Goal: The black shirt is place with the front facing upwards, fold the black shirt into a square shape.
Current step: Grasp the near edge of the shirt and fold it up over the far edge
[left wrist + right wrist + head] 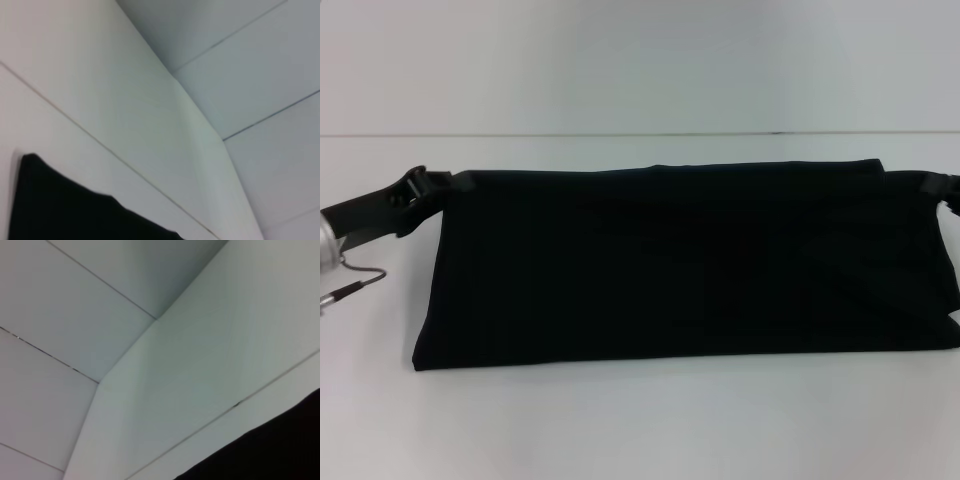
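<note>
The black shirt (680, 260) is held up by its far corners over the white table (620, 420) as a long band, wide from left to right, with no lettering showing. My left gripper (438, 183) is at its far left corner, shut on the cloth. My right gripper (938, 184) is at the far right corner at the picture's edge, shut on that corner in the same way. A piece of the black shirt shows in the left wrist view (60, 210) and in the right wrist view (270, 450); neither shows its own fingers.
A white wall (620, 60) stands just behind the table's back edge. A thin cable (360, 275) loops from my left arm beside the shirt's left end. Bare table runs along the front.
</note>
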Controlling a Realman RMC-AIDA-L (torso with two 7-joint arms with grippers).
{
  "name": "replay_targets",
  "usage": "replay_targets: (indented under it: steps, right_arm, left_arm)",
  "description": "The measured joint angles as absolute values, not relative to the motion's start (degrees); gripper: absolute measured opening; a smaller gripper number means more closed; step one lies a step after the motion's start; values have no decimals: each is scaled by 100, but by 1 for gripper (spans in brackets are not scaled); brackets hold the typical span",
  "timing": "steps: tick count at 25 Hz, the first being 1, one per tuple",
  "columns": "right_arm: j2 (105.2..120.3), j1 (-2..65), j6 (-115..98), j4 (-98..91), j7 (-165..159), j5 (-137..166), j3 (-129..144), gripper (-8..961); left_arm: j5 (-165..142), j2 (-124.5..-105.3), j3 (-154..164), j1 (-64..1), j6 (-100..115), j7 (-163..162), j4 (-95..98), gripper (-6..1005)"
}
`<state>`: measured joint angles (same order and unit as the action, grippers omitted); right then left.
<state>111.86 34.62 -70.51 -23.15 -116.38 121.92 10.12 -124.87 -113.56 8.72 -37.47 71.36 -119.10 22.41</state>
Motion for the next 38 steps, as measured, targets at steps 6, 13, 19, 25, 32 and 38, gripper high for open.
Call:
replay_targets:
  steps: [6,13,19,25,32,38]
  right_arm:
    - [11297,3758,-6598,-2320,-11367,12130,1053,77]
    - [11281,4069,-6392,-2372,-11029,11990,1042,83]
    - [11376,4278,-5639,-2313,-10681,11933,1058,87]
    - [11678,4499,-4893,-2288,-10129,11927,1060,92]
    - [11933,4747,-4186,-2260,-9368,11790,1056,98]
    - [11959,4802,-3988,-2007,-8510,11148,1058,102]
  left_arm:
    - [-12417,-11583,853,-4039,6447,-11508,2222,28]
    - [-12193,-11705,893,-4318,5692,-11174,2209,29]
    - [-12110,-11867,905,-4505,4990,-10897,2206,28]
    - [-12107,-12020,907,-4638,4509,-10663,2206,28]
    - [-11896,-12201,906,-4751,3911,-10463,2206,51]
    - [-11749,-12350,910,-4901,3360,-10024,2193,95]
